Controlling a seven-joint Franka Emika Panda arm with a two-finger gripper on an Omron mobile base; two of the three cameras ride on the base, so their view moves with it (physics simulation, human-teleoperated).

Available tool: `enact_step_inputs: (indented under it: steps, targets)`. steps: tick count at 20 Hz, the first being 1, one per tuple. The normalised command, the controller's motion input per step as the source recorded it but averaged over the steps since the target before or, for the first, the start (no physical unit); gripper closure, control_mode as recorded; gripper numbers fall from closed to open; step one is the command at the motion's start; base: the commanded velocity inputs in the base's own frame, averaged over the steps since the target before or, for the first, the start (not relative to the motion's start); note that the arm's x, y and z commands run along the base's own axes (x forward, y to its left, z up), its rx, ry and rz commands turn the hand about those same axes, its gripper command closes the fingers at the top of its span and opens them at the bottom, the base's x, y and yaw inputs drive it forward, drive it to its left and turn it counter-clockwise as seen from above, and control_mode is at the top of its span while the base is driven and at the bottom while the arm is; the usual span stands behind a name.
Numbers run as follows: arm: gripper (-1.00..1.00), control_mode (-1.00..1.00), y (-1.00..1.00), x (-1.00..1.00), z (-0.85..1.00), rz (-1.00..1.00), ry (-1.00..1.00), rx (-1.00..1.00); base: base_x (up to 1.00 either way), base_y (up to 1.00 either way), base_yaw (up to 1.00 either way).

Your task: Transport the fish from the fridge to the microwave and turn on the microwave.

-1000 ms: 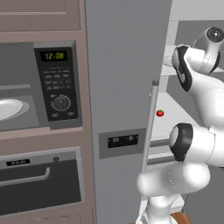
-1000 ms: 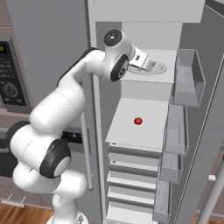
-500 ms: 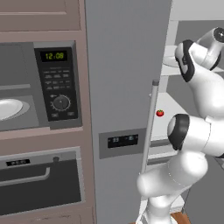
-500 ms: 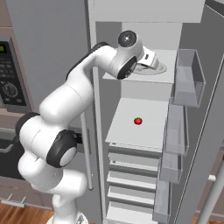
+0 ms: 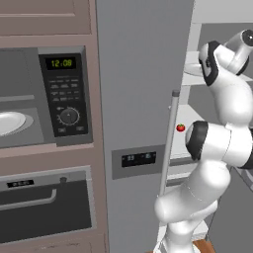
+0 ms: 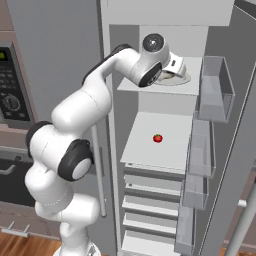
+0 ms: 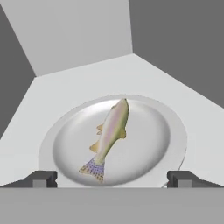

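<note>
Your gripper (image 7: 111, 178), fingers spread wide, hovers over the fish (image 7: 110, 136) in its bowl (image 7: 175, 131); likely light and slippery, so grasp mid-body.

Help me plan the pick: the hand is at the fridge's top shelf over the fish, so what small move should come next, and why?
Probably ease the gripper straight ahead and down onto the fish. The fish lies untouched in the white bowl on the fridge top shelf, roughly centred between the open jaws, and both fingertips are short of its tail.
</note>
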Motion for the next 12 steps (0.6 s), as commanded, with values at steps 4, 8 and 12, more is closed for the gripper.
enact_step_inputs:
  steps: [4, 8, 12]
  targets:
    - [-1.00, -1.00, 0.00, 0.20, -0.07, 0.00, 0.03, 0.02, 0.00, 0.00, 0.00]
    - [-1.00, -1.00, -0.01, 0.16, -0.15, 0.00, 0.02, 0.05, 0.00, 0.00, 0.00]
    - [-1.00, -1.00, -0.05, 0.14, -0.14, 0.00, 0.00, 0.05, 0.00, 0.00, 0.00]
